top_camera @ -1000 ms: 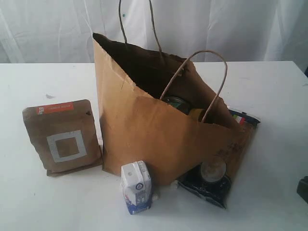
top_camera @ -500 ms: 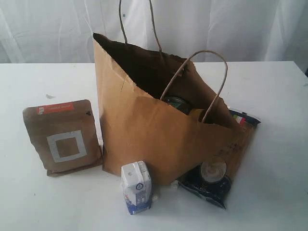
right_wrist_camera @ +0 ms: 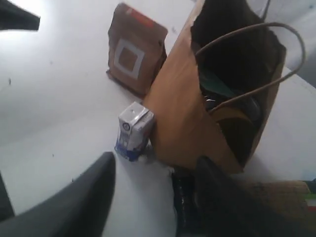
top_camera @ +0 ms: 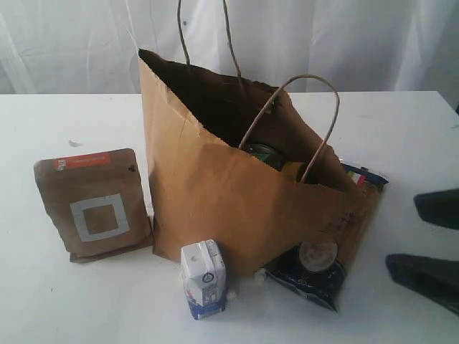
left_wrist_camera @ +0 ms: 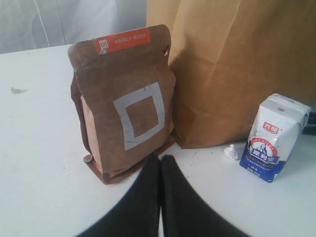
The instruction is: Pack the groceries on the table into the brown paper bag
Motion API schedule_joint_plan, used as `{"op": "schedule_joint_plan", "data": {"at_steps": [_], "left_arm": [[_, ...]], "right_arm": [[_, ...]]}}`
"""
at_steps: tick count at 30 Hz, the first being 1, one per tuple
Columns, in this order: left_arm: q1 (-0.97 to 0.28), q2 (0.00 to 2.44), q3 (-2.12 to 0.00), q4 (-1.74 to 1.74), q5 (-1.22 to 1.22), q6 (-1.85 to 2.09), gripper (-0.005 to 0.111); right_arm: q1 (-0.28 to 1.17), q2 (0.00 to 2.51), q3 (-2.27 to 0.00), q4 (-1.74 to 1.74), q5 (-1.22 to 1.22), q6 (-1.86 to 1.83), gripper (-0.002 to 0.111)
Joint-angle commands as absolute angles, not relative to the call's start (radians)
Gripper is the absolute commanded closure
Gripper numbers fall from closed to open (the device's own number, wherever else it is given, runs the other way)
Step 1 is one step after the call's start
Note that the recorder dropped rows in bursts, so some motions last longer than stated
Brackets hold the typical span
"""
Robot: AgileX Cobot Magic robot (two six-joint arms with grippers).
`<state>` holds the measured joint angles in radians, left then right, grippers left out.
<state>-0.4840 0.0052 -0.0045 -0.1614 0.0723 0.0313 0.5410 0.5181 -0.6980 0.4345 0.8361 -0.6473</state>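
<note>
The brown paper bag [top_camera: 229, 193] stands open mid-table, and a dark metal-lidded jar [top_camera: 261, 152] shows inside with something yellow [top_camera: 290, 170] beside it. The kraft pouch [top_camera: 93, 204] stands upright to its left. In front stands the small white-blue carton [top_camera: 203, 278]. The spaghetti pack [top_camera: 323, 269] lies flat, partly under the bag's right side. My right gripper [top_camera: 401, 233] is open at the right edge, just right of the spaghetti pack, holding nothing. My left gripper [left_wrist_camera: 159, 159] is shut and empty, just in front of the pouch [left_wrist_camera: 123, 98]. The nut jar is hidden.
The white table [top_camera: 57, 301] spreads wide around the bag. A small crumpled white scrap [left_wrist_camera: 230, 151] lies between the bag [left_wrist_camera: 237, 64] and the carton [left_wrist_camera: 276, 136]. The bag's two loop handles [top_camera: 326, 115] stand up above its mouth. A white curtain hangs behind.
My right gripper has come into the exterior view from the right edge, open, toward the spaghetti pack. The bag and groceries have not moved.
</note>
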Motion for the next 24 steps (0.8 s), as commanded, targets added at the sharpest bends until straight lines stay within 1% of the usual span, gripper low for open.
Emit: {"op": "schedule_joint_plan", "data": {"at_steps": [1,5,13,14,19,24], "left_arm": [[-0.48,0.0,0.0,-0.159,0.079,0.025,0.106],[-0.48,0.0,0.0,-0.159,0.079,0.025,0.106],[-0.48,0.0,0.0,-0.159,0.079,0.025,0.106],[-0.48,0.0,0.0,-0.159,0.079,0.025,0.106],[-0.48,0.0,0.0,-0.159,0.079,0.025,0.106],[-0.48,0.0,0.0,-0.159,0.079,0.025,0.106]], "right_arm": [[0.538,0.672,-0.761,0.424,0.859,-0.84,0.046],[0.538,0.792,-0.808,0.381,0.859,-0.861,0.048],[0.552,0.979,-0.86,0.384,0.782,-0.875,0.048],[0.552,1.007,-0.866,0.384,0.779,-0.89,0.049],[0.552,1.11,-0.888,0.371,0.751,-0.906,0.06],[0.552,1.201,-0.924,0.339,0.805,-0.906,0.062]]}}
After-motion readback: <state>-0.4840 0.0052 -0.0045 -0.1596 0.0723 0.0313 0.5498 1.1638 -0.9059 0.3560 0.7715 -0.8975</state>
